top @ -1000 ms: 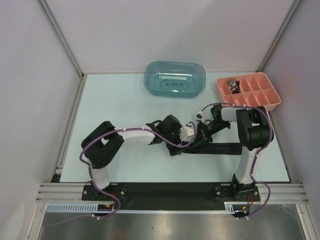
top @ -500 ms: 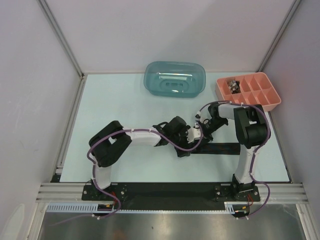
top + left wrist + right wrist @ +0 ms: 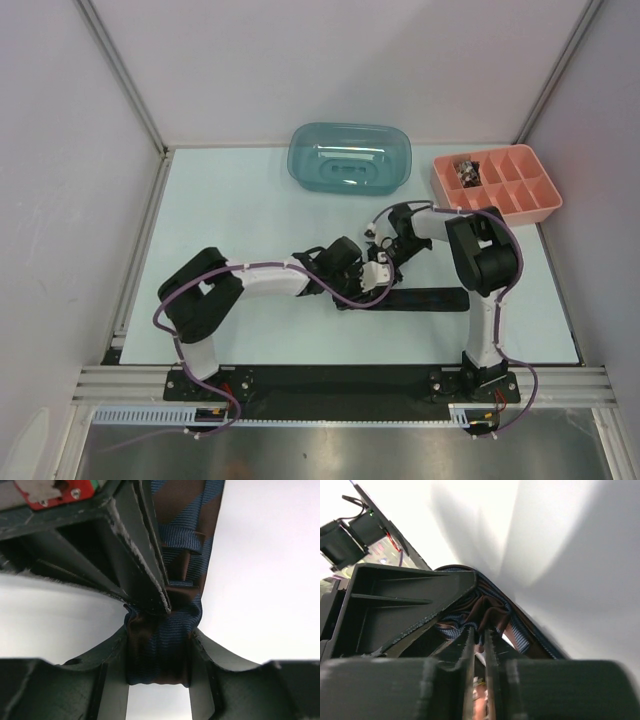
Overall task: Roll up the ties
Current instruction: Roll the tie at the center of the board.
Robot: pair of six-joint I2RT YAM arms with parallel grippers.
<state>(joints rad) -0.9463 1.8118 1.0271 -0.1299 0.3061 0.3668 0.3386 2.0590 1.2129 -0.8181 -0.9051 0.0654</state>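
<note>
Losing the roll is the main risk. Most of the tie [image 3: 430, 298] lies flat on the bench [image 3: 240, 200] near the arm bases, and only its left end is gathered up where the two grippers meet. That gathered end looks more crumpled than wound, with loose loops and folds standing off it. If either grip slackens at the wrong time, the floppy fabric would likely fall open into a strip. Squeezing the bundle from the sides could also flatten it into a wad rather than a coil. Both sets of fingers are crowded on one small bundle, so they could knock each other or catch the same fold. A pull from one would then drag the fabric out of the other. The flat tail could skew or slide on the smooth bench if the bundle is turned without feeding evenly, which would give a lopsided roll.

The left gripper [image 3: 160, 645] stands part-way closed, with a finger on either side of the bunched tie. The fabric fills the gap and presses on both pads, so I judge it clamped on the bundle. Just beyond it, the right gripper [image 3: 479, 636] has its fingers almost together, with only a slit between them. Its tips are buried in a fold of the bundle and seem nipped on that fold, though the contact is partly hidden.
</note>
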